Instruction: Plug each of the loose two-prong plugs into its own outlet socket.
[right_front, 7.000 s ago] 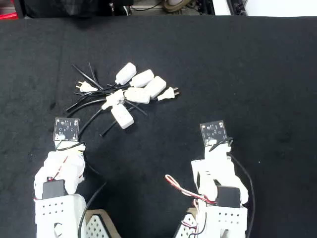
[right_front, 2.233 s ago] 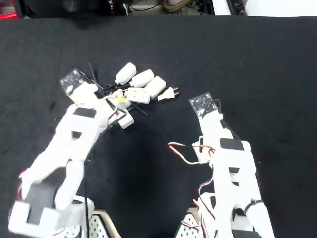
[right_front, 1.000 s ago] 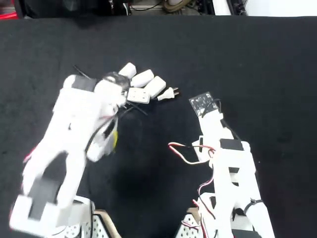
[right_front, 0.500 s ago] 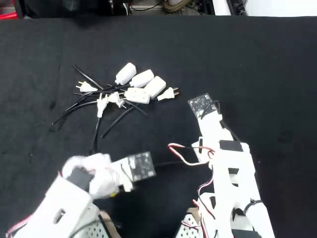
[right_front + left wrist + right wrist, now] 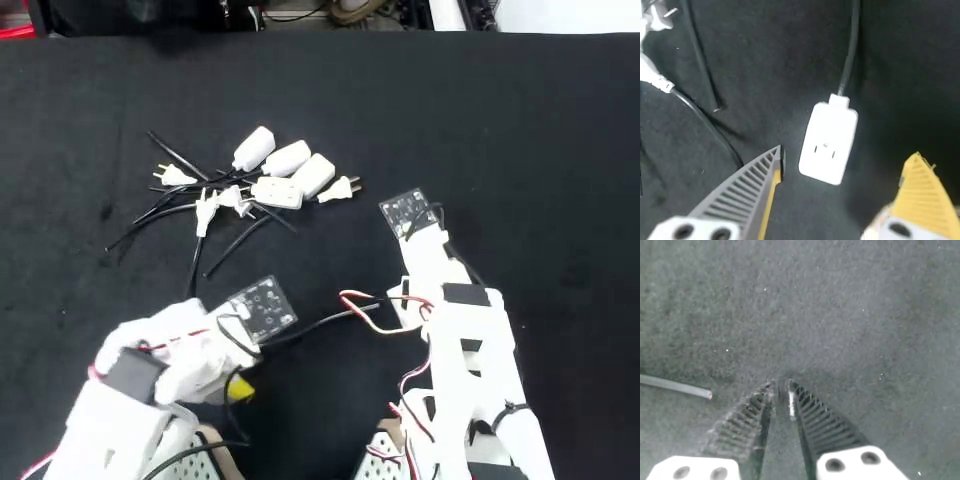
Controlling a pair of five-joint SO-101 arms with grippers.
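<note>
A: Black tabletop (image 5: 520, 120), high view: where are the parts?
B: Sockets (image 5: 312, 175) and a loose plug (image 5: 340, 188) lie tangled beyond both arms.
A: Left wrist view?
B: Left end effector (image 5: 846, 154) gapes wide astride one outlet socket (image 5: 829, 142); an off-centre close could skew it.
A: Right wrist view?
B: Right end effector (image 5: 781, 385), nearly closed, empty; the nearby cord end (image 5: 675, 386) could snag it.

Our left arm (image 5: 165, 345) and right arm (image 5: 455, 345), both white
We wore white shells, black servo blocks (image 5: 462, 293) and red-and-white wires (image 5: 358, 302); our left hand (image 5: 846, 154) had one grey ribbed finger (image 5: 747, 180) and one yellow finger (image 5: 920, 190), our right hand (image 5: 780, 385) dark ribbed ones.
</note>
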